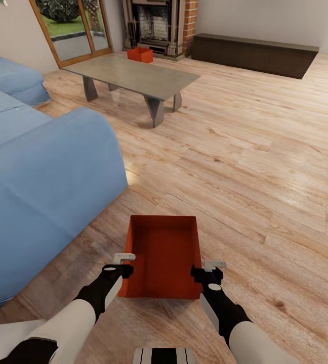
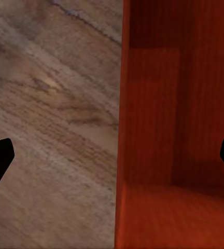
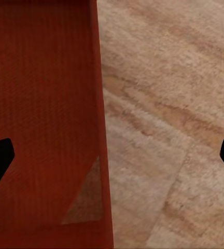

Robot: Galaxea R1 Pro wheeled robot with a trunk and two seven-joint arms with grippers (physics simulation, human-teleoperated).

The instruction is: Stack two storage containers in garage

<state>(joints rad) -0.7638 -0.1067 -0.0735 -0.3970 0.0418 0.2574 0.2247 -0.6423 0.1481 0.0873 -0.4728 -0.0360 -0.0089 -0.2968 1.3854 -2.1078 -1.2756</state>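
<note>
Left tool [image 1: 125,264] and right tool [image 1: 209,269] both stand with fingers spread apart; in each wrist view the two dark fingertips sit at opposite edges of the picture, with a long wall of the near storage container [image 1: 163,253] running between them. Neither tool is clamped yet: the fingers straddle the left and right walls, one finger inside the bin and one outside over the planks. Judgement: this symmetric straddle is set up so that closing both tools pinches opposite walls, which should let the bin be lifted level with two arms. Whether the container is resting on the wood floor [image 1: 265,151] or already raised slightly cannot be told from these views; a shadow lies close under its near end. The bin is open-top and looks empty, lying just in front of the robot, beside the blue sofa [image 1: 37,192]. The second storage container [image 1: 140,54] sits well apart on the far side of the grey tabletop [image 1: 133,73], near the brick fireplace [image 1: 159,25]. Location: living room; garage stacking not yet begun.
</note>
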